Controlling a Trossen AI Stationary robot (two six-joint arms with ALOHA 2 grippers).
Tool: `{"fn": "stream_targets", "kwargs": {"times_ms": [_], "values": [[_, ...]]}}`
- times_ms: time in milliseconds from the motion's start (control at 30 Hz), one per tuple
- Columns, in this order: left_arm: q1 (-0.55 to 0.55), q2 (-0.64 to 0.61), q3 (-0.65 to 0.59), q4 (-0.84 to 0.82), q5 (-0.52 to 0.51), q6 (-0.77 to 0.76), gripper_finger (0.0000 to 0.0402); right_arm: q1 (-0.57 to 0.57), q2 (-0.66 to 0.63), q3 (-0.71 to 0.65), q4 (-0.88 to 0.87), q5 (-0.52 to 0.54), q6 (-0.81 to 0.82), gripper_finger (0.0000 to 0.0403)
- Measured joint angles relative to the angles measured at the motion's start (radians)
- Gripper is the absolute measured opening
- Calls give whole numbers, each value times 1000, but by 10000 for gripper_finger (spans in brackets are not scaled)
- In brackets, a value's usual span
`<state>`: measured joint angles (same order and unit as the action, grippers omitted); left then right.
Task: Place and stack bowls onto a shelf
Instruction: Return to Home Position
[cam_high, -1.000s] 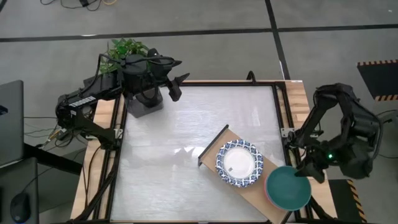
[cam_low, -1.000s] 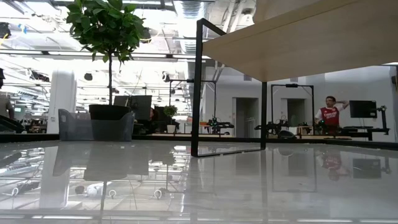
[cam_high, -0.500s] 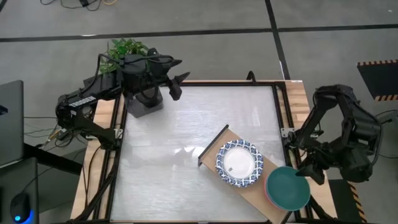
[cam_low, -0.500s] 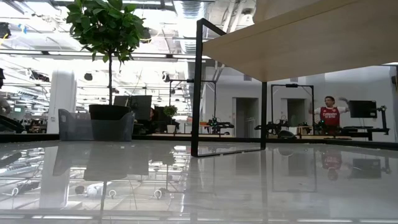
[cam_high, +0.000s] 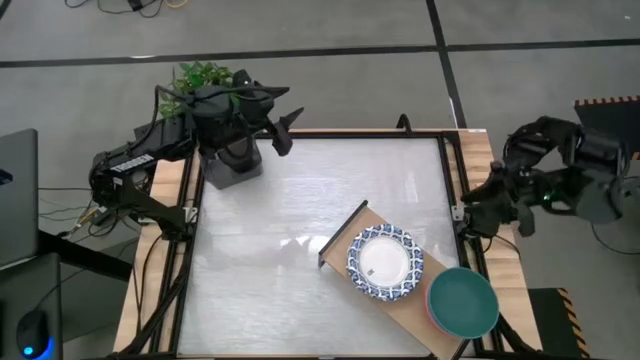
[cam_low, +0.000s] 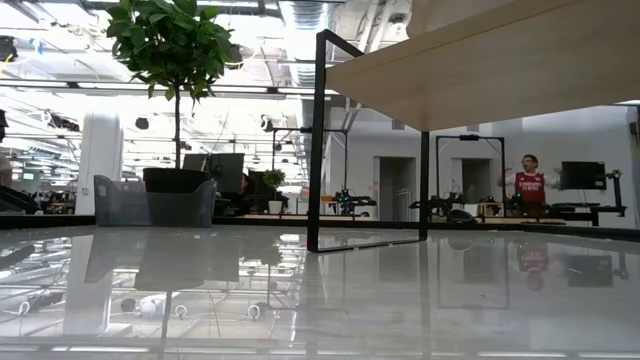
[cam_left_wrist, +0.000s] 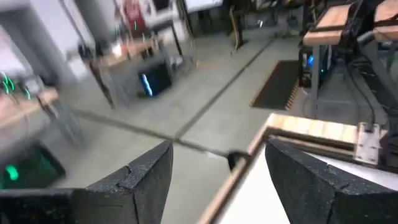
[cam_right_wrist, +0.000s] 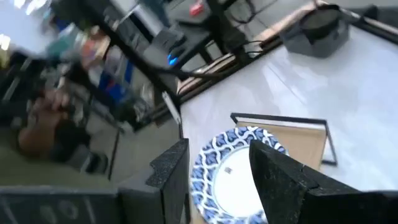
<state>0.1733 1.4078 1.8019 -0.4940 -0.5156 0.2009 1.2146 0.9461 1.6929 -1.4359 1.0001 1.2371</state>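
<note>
The shelf (cam_high: 345, 232) is a light-wood board on dark legs, standing slantwise at the table's near right. A white bowl with a blue patterned rim (cam_high: 385, 263) sits on its middle and also shows in the right wrist view (cam_right_wrist: 227, 171). A dark green bowl (cam_high: 463, 303) rests on a pink one (cam_high: 431, 312) at the shelf's near right end. My right gripper (cam_high: 478, 215) hangs open above the table's right edge, apart from the bowls. My left gripper (cam_high: 283, 128) waits open at the far left corner. The low view shows the shelf's underside (cam_low: 500, 70).
A dark plant pot (cam_high: 228, 160) with a leafy plant stands at the far left corner, right by my left gripper. The white tabletop (cam_high: 300, 210) has a wooden frame (cam_high: 480, 150) around it. A person (cam_low: 530, 182) stands far off in the room behind.
My right gripper has drawn away from the dark green bowl, rising and moving toward the table's far edge along its right side; it stays open. The bowls and the shelf have not moved.
</note>
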Motion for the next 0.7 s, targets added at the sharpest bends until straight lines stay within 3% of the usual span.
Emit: {"fn": "stream_targets", "kwargs": {"times_ms": [67,100,167,267,367,467,500,533,700], "values": [[-8,0,0,-61,28,-101,242,0,-20,-2,31,15,-39,193],[-9,0,0,-85,92,-125,242,0,-22,-4,40,34,-89,193],[2,0,0,-95,345,-128,242,3,-29,-9,51,39,-288,193],[46,0,0,-65,851,-174,242,21,-64,-12,196,16,-500,193],[82,-1,0,-16,1180,-282,242,54,-124,-40,516,-153,-882,193],[92,-2,0,27,1330,-322,242,70,-189,-89,831,-573,-1316,193],[92,-3,0,56,1348,-339,242,70,-212,-109,862,-682,-1402,193],[89,-5,0,92,1357,-357,242,70,-232,-130,865,-727,-1441,193],[49,-9,0,293,1464,-432,242,54,-344,-311,985,-601,-1371,193]]}}
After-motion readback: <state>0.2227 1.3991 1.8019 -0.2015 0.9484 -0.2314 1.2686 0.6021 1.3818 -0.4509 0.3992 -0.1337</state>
